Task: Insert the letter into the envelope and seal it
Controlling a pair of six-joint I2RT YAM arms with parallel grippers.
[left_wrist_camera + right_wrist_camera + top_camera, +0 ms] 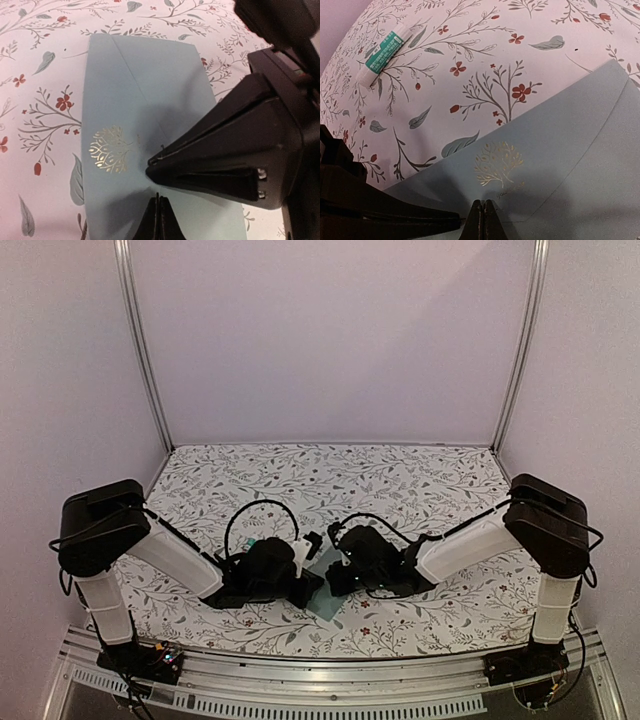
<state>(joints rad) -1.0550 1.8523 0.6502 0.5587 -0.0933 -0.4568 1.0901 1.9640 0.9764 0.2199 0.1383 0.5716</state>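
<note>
The teal envelope (150,85) lies flat on the floral table with its flap folded down and a gold tree emblem (111,149) showing. It also shows in the right wrist view (560,150) and, partly, in the top view (326,592) between the two wrists. My left gripper (159,201) is shut, its tips at the envelope's surface. My right gripper (483,206) is shut too, its tips just below the emblem. The two tips almost meet over the envelope's middle. The letter is not in view.
A white-and-teal glue stick (382,57) lies on the table beyond the envelope. The right gripper (151,168) fills the right of the left wrist view. The left gripper (456,218) crosses the bottom left of the right wrist view. Metal posts and walls enclose the table (400,480).
</note>
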